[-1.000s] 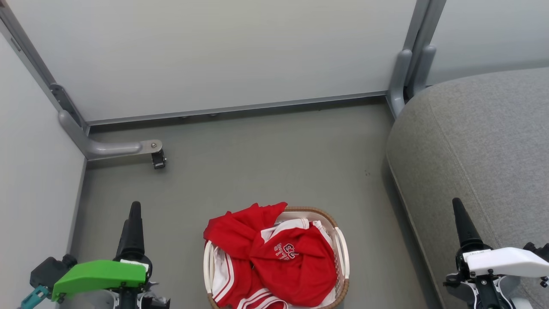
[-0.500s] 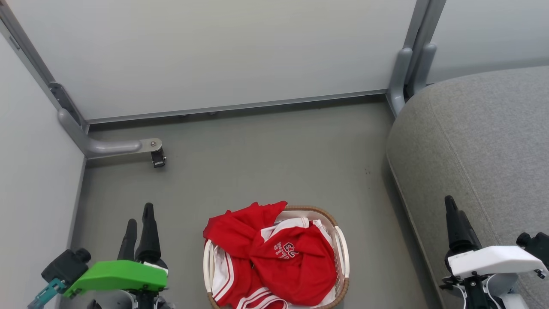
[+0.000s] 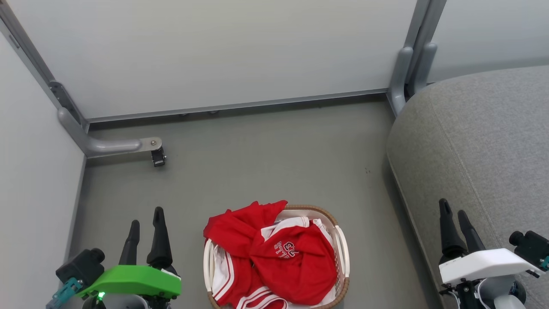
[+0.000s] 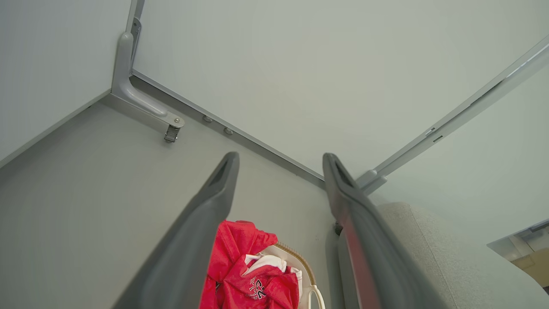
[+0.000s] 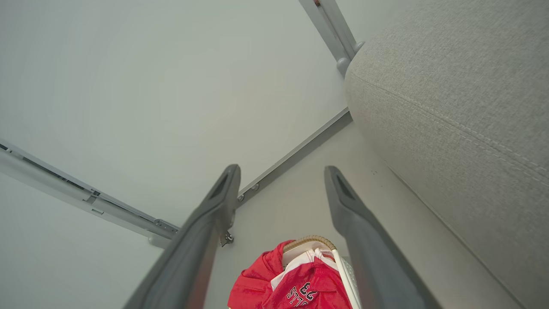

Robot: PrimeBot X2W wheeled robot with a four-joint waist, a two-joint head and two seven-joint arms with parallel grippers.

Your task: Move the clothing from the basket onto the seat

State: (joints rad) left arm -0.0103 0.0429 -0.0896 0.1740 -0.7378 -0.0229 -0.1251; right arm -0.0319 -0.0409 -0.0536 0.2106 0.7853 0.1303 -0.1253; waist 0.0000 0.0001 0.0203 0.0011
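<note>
Pick not started: both pincers were wide and empty either side of the basket

The clothing was all heaped in the basket, jersey on top with one red fold spilling over the far-left rim. The left gripper hung to the basket's left and the right gripper to its right, over the edge of the seat, neither one touching anything. I reckon the next move was dropping one pincer onto the jersey and pinching a fold, without snagging the white liner or a handle, then lifting it up over the seat's rounded side. Beyond the basket there was just bare floor and a grey partition foot, well apart.
</note>
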